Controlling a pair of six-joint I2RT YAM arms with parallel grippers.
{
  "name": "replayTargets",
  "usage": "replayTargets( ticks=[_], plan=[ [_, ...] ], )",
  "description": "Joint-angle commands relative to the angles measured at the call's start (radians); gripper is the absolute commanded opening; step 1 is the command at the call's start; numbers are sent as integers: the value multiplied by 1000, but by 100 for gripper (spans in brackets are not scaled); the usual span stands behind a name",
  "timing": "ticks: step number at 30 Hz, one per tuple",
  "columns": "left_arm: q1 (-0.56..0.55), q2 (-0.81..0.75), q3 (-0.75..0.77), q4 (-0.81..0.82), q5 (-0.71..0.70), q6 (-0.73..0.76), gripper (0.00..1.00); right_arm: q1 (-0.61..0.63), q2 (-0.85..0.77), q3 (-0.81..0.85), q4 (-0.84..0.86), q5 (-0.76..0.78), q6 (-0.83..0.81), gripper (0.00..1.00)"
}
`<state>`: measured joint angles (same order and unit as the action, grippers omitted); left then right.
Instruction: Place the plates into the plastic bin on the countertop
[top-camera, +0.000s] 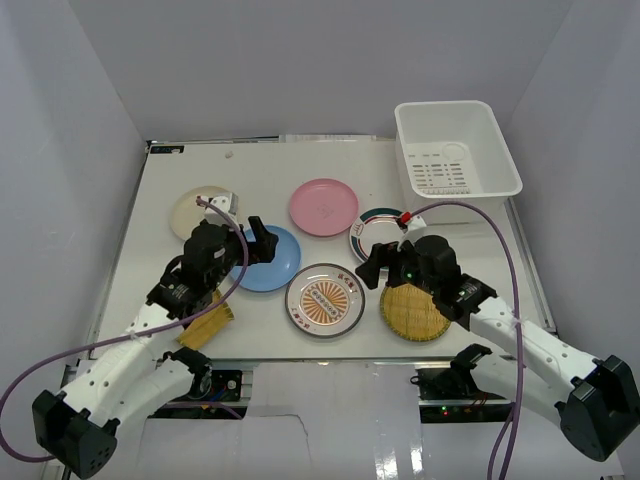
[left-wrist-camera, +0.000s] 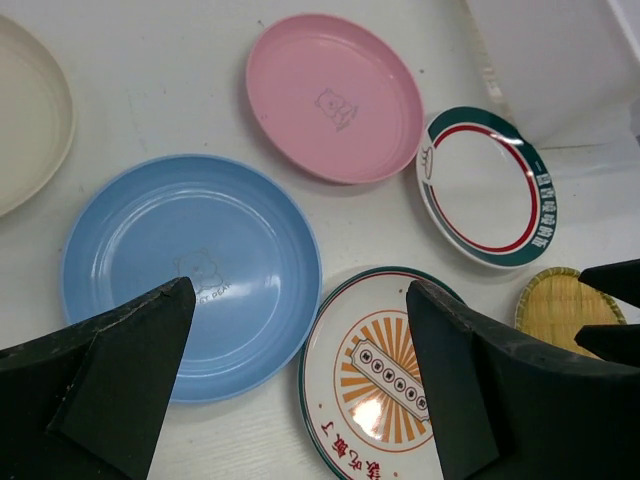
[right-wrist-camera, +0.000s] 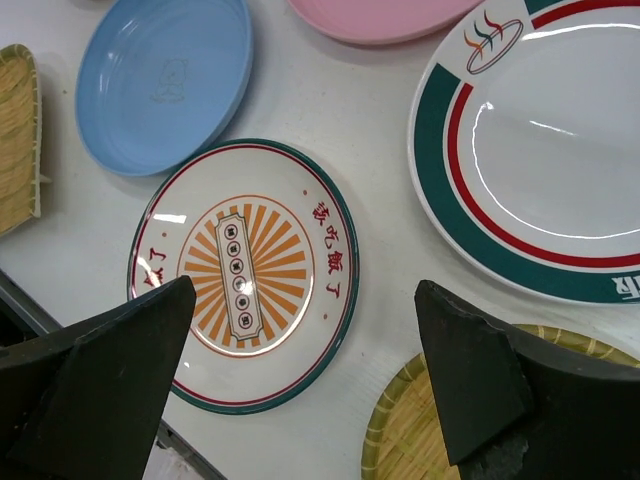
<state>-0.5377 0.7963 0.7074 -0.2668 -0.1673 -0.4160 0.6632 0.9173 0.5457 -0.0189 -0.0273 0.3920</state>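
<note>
On the countertop (top-camera: 160, 180) lie a cream plate (top-camera: 195, 210), a pink plate (top-camera: 323, 206), a blue plate (top-camera: 275, 265), a striped-rim plate (top-camera: 372, 228), an orange-centred plate (top-camera: 325, 299) and two yellow woven plates (top-camera: 413, 311) (top-camera: 208, 325). The white plastic bin (top-camera: 455, 150) stands at the back right with no plate in it. My left gripper (top-camera: 255, 243) is open and empty above the blue plate (left-wrist-camera: 190, 270). My right gripper (top-camera: 378, 262) is open and empty, hovering between the orange-centred plate (right-wrist-camera: 245, 270) and a woven plate (right-wrist-camera: 420, 430).
The left woven plate is partly hidden under my left arm near the front edge. The striped-rim plate (left-wrist-camera: 487, 185) lies just in front of the bin (left-wrist-camera: 540, 60). The pink plate (left-wrist-camera: 335, 95) lies beyond the blue one. Grey walls enclose the table.
</note>
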Motion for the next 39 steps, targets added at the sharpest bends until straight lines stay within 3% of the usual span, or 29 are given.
replayTargets(
  ticks=[1,2,4,7,8,9,11,14,17,19,21,24,29,36,39],
  plan=[
    [2,50,46,-46,-11,-46,98,3,-23,-33,56,23,27,97],
    [4,76,61,-46,-3,-53,98,3,-21,-36,60,21,28,99],
    [2,102,73,-45,-4,-66,98,3,-9,-32,66,23,28,89],
    [2,138,86,-55,-43,-50,98,4,37,9,48,56,9,67],
    [4,145,92,-74,-72,-44,98,3,54,34,47,66,1,51],
    [2,146,92,-86,-86,-38,98,3,69,49,45,70,-7,44],
    [2,141,92,-121,-106,-17,98,3,135,115,20,99,-44,35],
    [2,107,52,-159,-132,-4,98,3,262,205,-73,192,-108,41],
    [4,70,12,-178,-140,-9,98,-19,333,255,-113,288,-114,64],
    [4,54,-25,-178,-147,-21,98,-49,382,270,-104,258,-101,71],
    [2,57,-31,-181,-158,-29,98,-71,437,298,-93,250,-105,72],
    [5,69,-29,-181,-164,-35,98,-65,529,353,-53,97,-211,70],
    [4,95,-29,-189,-199,-33,97,-33,690,476,-190,150,-286,66],
    [10,87,-23,-186,-192,-30,96,16,794,563,-245,208,-357,71],
    [19,80,-22,-183,-186,-29,96,33,864,609,-265,282,-378,62]
  ],
)
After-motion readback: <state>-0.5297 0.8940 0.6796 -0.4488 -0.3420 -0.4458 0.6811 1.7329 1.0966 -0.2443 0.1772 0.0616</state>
